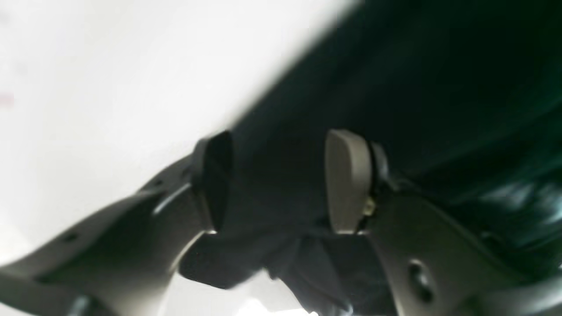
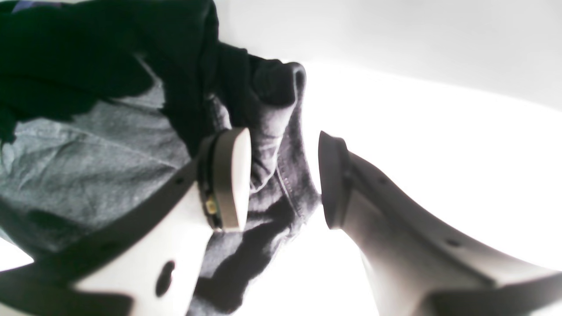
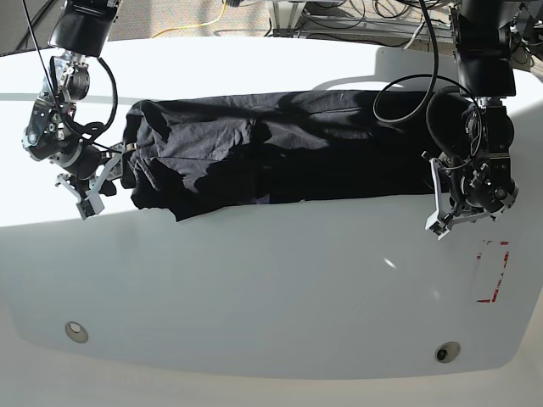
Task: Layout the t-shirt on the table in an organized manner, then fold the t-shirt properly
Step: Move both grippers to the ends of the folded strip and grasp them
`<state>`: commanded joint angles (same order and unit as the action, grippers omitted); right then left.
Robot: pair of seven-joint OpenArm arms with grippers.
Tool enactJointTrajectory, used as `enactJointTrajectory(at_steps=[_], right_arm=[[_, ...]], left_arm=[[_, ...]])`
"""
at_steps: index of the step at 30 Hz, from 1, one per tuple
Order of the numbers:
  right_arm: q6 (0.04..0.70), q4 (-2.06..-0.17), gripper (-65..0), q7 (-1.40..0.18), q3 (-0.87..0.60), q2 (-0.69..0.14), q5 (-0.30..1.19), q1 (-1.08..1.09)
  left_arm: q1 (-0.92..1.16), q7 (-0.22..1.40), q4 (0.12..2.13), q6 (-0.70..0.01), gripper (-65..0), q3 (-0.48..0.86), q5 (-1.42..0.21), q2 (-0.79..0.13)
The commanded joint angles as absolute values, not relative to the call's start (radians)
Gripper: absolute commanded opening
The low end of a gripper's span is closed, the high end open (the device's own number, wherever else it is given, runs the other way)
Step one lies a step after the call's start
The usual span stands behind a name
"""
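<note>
White worktop (image 3: 254, 288) carrying shirt (image 3: 280, 148) stretched lengthwise | left jaws (image 1: 281, 182) released, straddling its edge | right jaws (image 2: 281, 180) released around hem, apparently lining up for spreading grips

Harsh glare whitens the table (image 3: 254, 271); the left wrist view is motion-blurred.

near half of table (image 3: 254, 280) bare, free passage | shirt (image 3: 280, 148) spans far half side to side | right gripper (image 3: 100, 181) at its one end, left gripper (image 3: 443, 202) at other | two discs (image 3: 76, 331) near front edge, flat | red mark (image 3: 492, 271) flat
</note>
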<state>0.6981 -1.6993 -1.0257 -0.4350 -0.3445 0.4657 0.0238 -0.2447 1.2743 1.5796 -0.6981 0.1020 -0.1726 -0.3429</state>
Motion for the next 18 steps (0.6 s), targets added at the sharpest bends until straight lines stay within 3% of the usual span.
enactJointTrajectory(at_steps=[6, 13, 18], right_arm=[[0.698, -1.797, -54.2, -1.081, -0.43, -0.288, 0.467, 0.015], [0.698, -1.819, -48.5, -1.127, -0.429, -0.211, 0.461, 0.015], [0.698, -1.791, -50.9, -1.127, -0.415, -0.17, 0.46, 0.022]], left_arm=[[-0.246, 1.296, 1.646, -0.698, -29.0, 0.171, -0.173, -0.329], [-0.246, 1.296, 1.646, -0.698, -28.8, 0.314, -0.173, -0.331], [-0.246, 1.297, 1.643, -0.698, -28.8, 0.458, -0.173, -0.328]])
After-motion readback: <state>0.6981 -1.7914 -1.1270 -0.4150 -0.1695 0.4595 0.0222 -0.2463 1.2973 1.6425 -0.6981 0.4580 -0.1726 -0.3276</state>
